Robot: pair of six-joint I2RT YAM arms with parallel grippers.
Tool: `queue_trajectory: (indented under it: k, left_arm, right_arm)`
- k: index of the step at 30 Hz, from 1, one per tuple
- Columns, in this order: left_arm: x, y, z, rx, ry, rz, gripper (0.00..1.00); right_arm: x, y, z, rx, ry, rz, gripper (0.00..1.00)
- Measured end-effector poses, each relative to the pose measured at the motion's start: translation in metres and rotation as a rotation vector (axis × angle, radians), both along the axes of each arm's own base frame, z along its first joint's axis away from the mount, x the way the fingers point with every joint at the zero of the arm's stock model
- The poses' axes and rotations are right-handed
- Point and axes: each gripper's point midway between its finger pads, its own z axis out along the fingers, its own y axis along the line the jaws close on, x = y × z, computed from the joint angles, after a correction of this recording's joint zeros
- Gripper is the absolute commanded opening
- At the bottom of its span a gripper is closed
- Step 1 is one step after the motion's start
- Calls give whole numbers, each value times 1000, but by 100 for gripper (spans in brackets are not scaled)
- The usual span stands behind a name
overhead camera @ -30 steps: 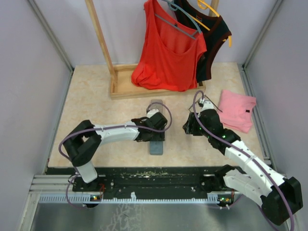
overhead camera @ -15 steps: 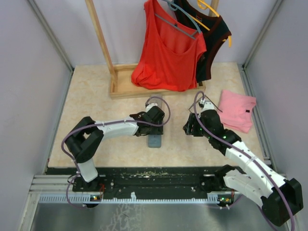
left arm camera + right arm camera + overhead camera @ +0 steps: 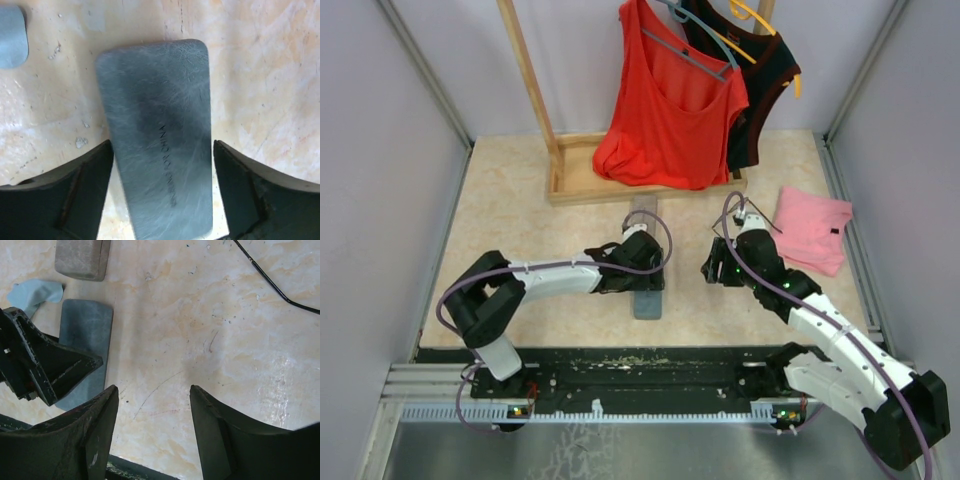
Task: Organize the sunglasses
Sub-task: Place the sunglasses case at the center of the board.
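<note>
The left hand (image 3: 162,150) is spread wide over a dark grey oblong glasses case (image 3: 160,100), with one finger (image 3: 75,190) at each long edge. Whether the fingers actually pinch the case I cannot tell. The case lies flat on the beige marbled table (image 3: 270,75). The right wrist view shows a crumpled light blue wiping cloth (image 3: 32,292) and a second, paler grey case (image 3: 82,257) near it. The right hand (image 3: 152,390) is spread with nothing between its fingers, over bare table to the right of the dark case. Beyond it a thin dark line (image 3: 270,282) crosses the table; whether it belongs to the sunglasses I cannot tell. A folded pink cloth (image 3: 815,228) lies farther right.
</note>
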Motion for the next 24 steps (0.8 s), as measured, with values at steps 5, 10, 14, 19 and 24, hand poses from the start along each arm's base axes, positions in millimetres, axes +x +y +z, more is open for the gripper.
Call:
queue_trajectory:
  k: [5, 10, 14, 19, 24]
  left_arm:
    - [-8, 2, 9, -18, 16, 6, 100]
    - [-8, 5, 25, -35, -7, 10, 100]
    - [-2, 14, 46, -39, -56, 34, 100]
    - [20, 56, 94, -102, -176, 134, 100]
    - [37, 131, 103, -60, -232, 307, 100]
  right_arm:
    - [-2, -4, -3, -15, 11, -11, 64]
    - [-4, -9, -7, -40, 27, -27, 65]
    - [-7, -11, -9, -55, 42, -45, 67]
    - [-14, 17, -1, -91, 28, -3, 70]
    - [-13, 68, -4, -147, 47, 46, 72]
